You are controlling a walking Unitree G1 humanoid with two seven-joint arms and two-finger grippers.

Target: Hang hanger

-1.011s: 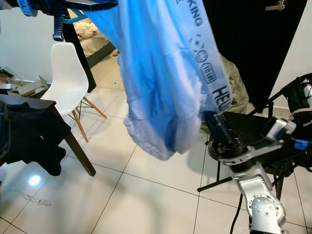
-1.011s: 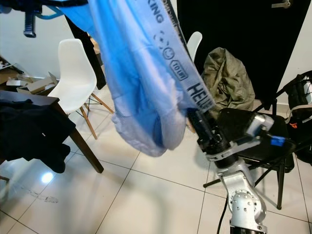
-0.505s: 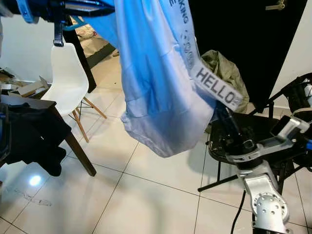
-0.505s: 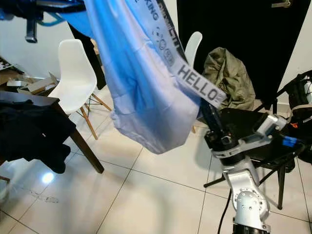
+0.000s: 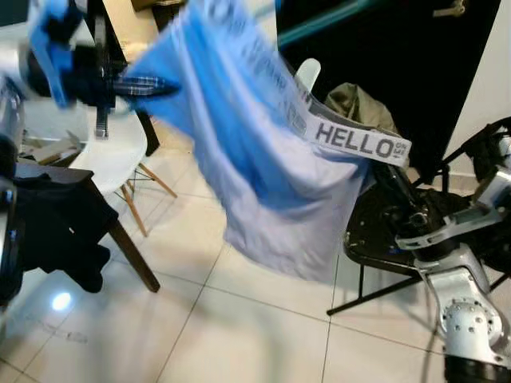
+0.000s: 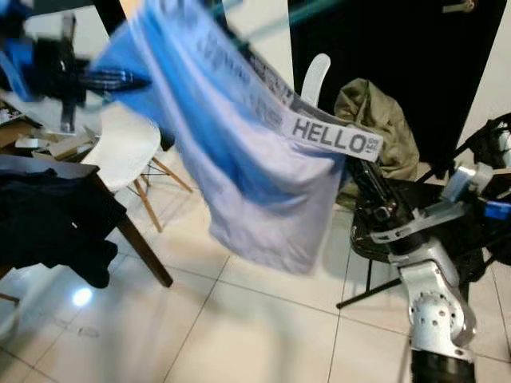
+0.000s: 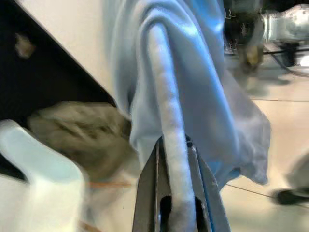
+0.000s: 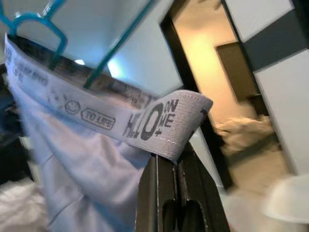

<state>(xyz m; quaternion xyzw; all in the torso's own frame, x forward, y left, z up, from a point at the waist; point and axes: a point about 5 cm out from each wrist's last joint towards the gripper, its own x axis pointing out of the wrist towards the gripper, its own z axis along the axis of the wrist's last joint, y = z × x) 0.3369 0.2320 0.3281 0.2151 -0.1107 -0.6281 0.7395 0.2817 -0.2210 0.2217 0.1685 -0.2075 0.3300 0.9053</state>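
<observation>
A light blue garment (image 5: 263,183) with a grey waistband (image 5: 355,144) printed "HELLO" is stretched in the air between my two grippers. A teal hanger (image 8: 34,24) runs through its top; one teal arm of it (image 5: 319,20) shows above the cloth. My left gripper (image 5: 156,86), raised at the upper left and blurred, is shut on a rolled edge of the garment (image 7: 169,145). My right gripper (image 5: 383,167) reaches up from the lower right. It is shut on the end of the waistband (image 8: 164,121).
A white chair (image 5: 112,152) stands at the left, behind a dark table draped with black cloth (image 5: 56,223). A black folding chair (image 5: 383,231) is under my right arm. An olive bundle (image 5: 359,108) and a second white chair (image 5: 307,76) sit by the black door.
The right gripper has pulled the waistband end up and to the right. The left gripper has dropped lower, so the garment now spans between them instead of hanging down.
</observation>
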